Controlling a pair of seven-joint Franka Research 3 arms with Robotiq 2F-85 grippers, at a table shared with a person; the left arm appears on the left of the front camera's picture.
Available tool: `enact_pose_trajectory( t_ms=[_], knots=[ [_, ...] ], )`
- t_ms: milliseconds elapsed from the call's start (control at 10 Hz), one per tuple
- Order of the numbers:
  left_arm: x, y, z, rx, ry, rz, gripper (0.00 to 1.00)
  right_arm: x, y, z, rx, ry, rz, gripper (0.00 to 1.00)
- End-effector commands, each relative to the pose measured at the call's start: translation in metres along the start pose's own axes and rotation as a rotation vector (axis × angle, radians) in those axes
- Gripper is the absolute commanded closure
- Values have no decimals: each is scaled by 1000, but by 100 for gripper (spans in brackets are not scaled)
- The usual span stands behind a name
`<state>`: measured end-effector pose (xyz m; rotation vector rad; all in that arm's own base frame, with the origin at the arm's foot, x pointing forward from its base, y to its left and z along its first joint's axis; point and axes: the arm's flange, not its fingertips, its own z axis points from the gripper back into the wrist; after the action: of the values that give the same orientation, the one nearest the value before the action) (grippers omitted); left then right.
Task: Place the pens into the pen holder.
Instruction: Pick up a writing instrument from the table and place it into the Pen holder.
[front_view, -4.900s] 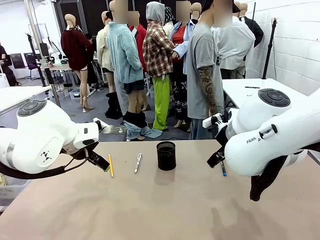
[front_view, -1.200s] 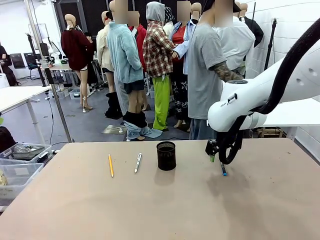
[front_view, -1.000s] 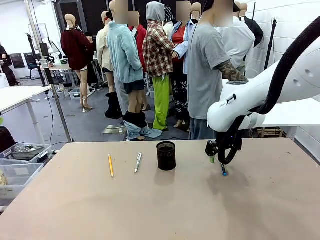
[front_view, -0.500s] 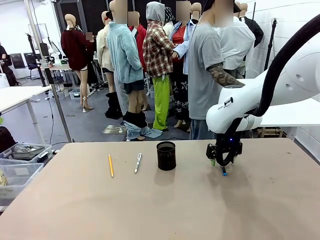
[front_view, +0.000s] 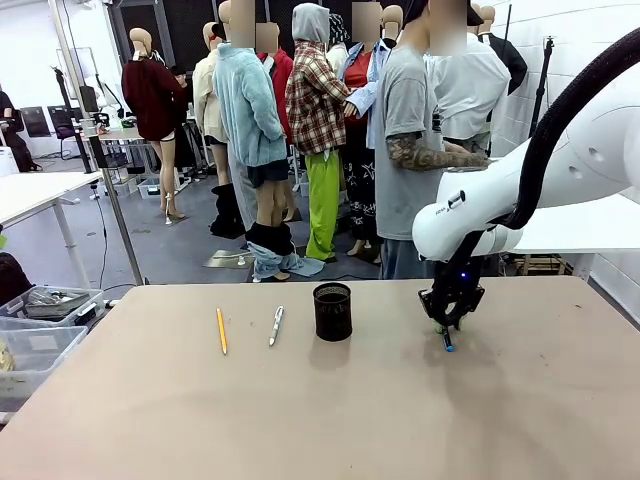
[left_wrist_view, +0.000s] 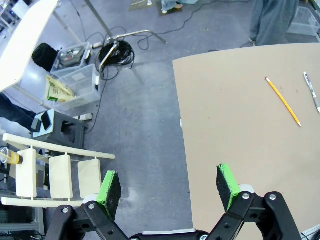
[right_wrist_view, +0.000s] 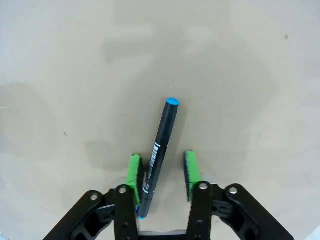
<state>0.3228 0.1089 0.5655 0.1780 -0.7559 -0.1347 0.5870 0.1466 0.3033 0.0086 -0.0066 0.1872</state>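
A dark blue pen (right_wrist_view: 160, 145) lies on the table between the green pads of my right gripper (right_wrist_view: 161, 162). The jaws have narrowed around it: the left pad touches the pen, and the right pad stands a little apart from it. In the front view the right gripper (front_view: 445, 322) points down at the blue pen (front_view: 447, 341), right of the black mesh pen holder (front_view: 332, 311). A yellow pencil (front_view: 221, 330) and a silver pen (front_view: 276, 325) lie left of the holder. My left gripper (left_wrist_view: 168, 182) hangs open, high over the table's edge, far from the yellow pencil (left_wrist_view: 283, 101).
The tan table (front_view: 300, 420) has wide bare space in front. A person in a grey shirt (front_view: 405, 150) stands at the far side behind the right arm. Plastic bins (left_wrist_view: 75, 82) and cables lie on the floor beside the table.
My right gripper has dropped down onto the blue pen and its jaws have narrowed around it. The pens and holder have not moved.
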Motion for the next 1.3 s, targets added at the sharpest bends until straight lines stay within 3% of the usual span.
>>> enact_pose_trajectory(
  t_ms=[0,300,500,900,1200],
  knots=[
    [1,0,-1,5,-10,14,0,12,13,-4,-62,48,-5,100],
    [1,0,-1,5,-10,14,0,20,20,-11,-98,111,-6,100],
    [1,0,-1,5,-10,14,0,20,18,-5,-30,87,119,100],
    [1,0,-1,5,-10,14,0,-7,4,79,209,-309,613,100],
    [1,0,-1,5,-10,14,0,-12,30,122,475,-674,954,100]
  ],
)
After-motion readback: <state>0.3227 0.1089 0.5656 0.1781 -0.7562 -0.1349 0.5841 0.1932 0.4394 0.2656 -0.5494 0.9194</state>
